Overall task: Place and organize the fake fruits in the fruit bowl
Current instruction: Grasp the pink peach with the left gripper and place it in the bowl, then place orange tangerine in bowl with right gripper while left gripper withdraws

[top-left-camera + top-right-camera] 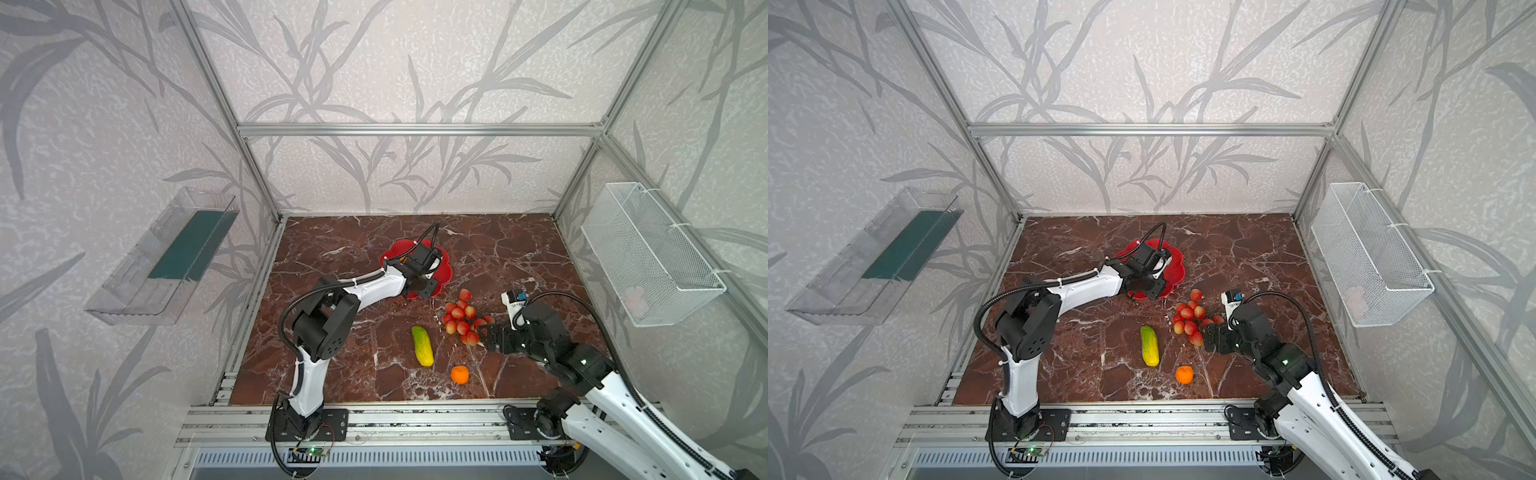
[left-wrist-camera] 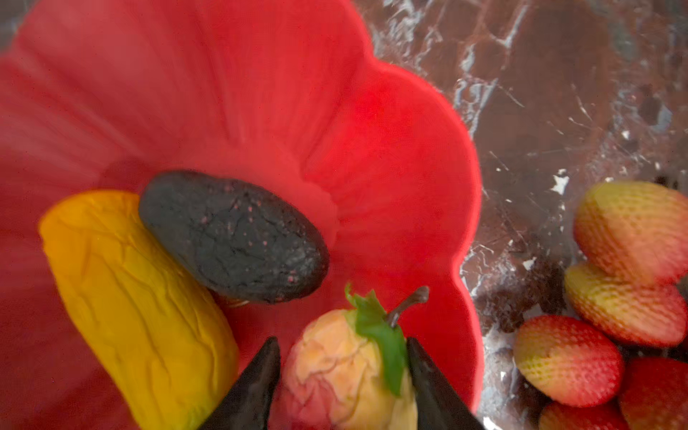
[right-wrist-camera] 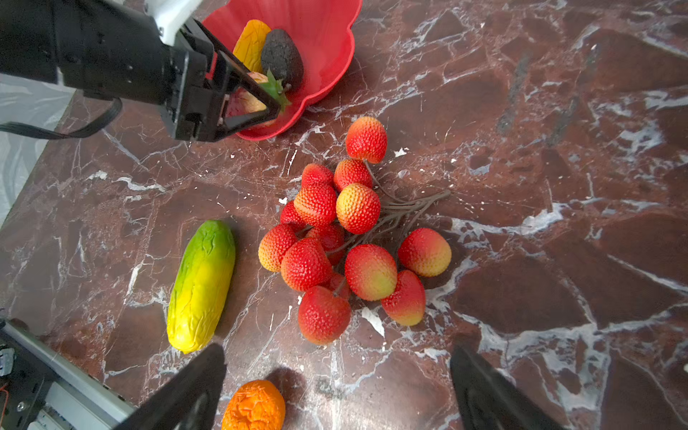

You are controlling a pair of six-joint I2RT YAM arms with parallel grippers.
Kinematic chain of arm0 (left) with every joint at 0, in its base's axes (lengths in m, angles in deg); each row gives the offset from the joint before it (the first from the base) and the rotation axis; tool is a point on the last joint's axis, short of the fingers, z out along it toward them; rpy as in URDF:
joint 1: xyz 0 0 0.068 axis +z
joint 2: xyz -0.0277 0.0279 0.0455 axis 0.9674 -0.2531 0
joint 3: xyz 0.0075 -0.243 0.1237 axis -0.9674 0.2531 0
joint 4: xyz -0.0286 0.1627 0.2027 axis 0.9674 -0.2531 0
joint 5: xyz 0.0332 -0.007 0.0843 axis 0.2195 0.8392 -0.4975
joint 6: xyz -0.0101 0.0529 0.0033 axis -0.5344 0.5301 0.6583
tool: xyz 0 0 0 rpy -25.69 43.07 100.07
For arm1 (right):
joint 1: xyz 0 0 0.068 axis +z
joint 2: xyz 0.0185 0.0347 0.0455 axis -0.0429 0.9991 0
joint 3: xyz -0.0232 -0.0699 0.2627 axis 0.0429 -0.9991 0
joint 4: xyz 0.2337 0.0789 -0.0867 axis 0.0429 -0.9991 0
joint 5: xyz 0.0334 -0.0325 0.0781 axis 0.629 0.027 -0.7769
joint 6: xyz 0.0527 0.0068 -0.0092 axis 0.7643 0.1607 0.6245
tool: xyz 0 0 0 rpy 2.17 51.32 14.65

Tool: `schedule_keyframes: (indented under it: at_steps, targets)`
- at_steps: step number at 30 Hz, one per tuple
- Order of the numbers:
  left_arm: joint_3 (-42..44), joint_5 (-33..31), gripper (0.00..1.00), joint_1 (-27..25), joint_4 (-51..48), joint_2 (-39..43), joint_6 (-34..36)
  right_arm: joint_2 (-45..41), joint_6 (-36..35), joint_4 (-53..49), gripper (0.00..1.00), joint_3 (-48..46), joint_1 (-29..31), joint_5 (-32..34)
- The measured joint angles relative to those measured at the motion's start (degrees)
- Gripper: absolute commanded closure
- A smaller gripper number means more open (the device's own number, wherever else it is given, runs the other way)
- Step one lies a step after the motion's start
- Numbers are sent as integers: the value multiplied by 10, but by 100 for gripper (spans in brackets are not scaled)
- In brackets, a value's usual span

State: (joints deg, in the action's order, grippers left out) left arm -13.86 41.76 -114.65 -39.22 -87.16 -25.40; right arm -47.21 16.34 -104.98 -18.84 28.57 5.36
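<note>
In a top view the fruit bowl (image 1: pixel 444 268) is sitting toward 12 o'clock on the marble table (image 1: pixel 332 249), and the orange-yellow oblong (image 2: pixel 137 309) and the dark oval (image 2: pixel 234 238) are lying inside it, touching each other. The left gripper (image 2: pixel 341 340) is reaching into the bowl with one finger on each side of the strawberry-like fruit (image 2: pixel 335 376), but I cannot tell if they are pressing it. The right gripper (image 3: pixel 337 347) is holding nothing, with its fingers wide apart, just beside the bunch of berries (image 3: pixel 357 208), which is lying at 5 o'clock from the bowl; the green-yellow oblong (image 3: pixel 201 286) is lying at 6 o'clock from the bowl and the small orange ball (image 3: pixel 255 405) at 5 o'clock from that oblong.
</note>
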Motion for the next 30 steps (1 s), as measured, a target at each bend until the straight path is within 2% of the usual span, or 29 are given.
schedule_keyframes:
  at_steps: [5,8,10,15,22,26,30]
  targets:
    - [-3,-4,25,1,-10,6,-7,7,14,-9,12,0,9,-12]
    - [-2,-13,19,4,-9,30,-17,10,25,-13,13,-5,39,-10]
    - [3,-23,15,4,7,66,-24,10,37,-15,14,-13,69,-4]
    - [42,-49,13,5,72,202,-45,36,68,-15,15,-28,148,25]
    - [225,-113,8,9,174,441,-95,135,117,27,18,-34,245,62]
    - [339,-133,8,24,176,539,-143,193,144,62,20,-35,281,69]
    - [416,-147,7,34,157,616,-190,241,164,90,25,-35,307,70]
